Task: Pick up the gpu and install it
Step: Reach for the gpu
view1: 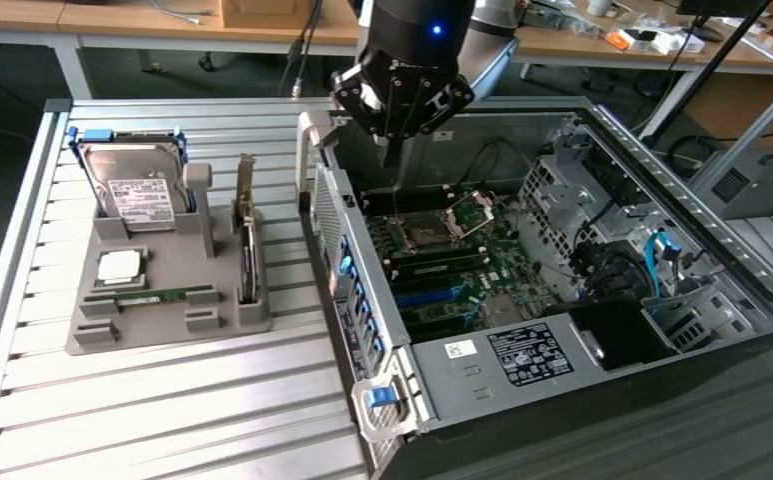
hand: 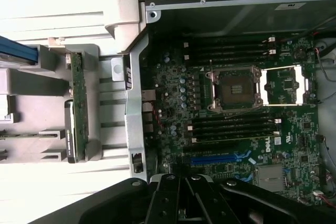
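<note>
The gripper [view1: 389, 152] hangs with its fingers clenched to a point and nothing between them, above the far left corner of the open computer case [view1: 706, 235], over the motherboard [view1: 473, 265]. It is well apart from the gpu [view1: 245, 245]. The card stands on its long edge in a slot of the grey holder [view1: 159, 325] on the exterior view's left, outside the case and just to the right of the hard drive [view1: 139, 195]. Its long axis runs from near to far, roughly parallel to the case's left wall, with its flat faces turned left and right. A thin pale upright at its far end looks like the metal bracket, though that is not certain. The main risks come from the card being thin and upright. A grasp taken off centre, or on the components rather than the board edge, could tilt it and bind it in the holder's slot. The case wall stands between the holder and the motherboard, so a low carry could strike it. The card also has to meet the blue slot [view1: 426, 296] squarely, since a skewed approach would load the connector.
</note>
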Controlling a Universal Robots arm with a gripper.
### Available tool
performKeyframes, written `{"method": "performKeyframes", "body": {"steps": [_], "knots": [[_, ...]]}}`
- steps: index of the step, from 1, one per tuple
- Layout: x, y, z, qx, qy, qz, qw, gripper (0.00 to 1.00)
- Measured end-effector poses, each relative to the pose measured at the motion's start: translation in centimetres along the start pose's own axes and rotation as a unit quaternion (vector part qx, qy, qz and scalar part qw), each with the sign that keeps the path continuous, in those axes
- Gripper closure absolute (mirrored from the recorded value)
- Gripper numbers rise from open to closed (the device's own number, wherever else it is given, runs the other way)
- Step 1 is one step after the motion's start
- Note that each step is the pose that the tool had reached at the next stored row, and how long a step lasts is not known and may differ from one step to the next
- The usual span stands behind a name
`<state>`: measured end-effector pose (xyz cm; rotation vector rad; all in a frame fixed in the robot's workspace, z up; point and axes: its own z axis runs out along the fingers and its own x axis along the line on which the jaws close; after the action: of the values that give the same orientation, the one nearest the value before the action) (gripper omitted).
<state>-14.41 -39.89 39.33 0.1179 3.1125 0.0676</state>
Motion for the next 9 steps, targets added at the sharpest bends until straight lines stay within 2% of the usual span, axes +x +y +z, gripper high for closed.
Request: {"method": "performKeyframes", "body": {"steps": [9], "knots": [[0.18, -0.01, 0.0, 0.0, 0.0, 0.0, 1.0, 0.9]]}}
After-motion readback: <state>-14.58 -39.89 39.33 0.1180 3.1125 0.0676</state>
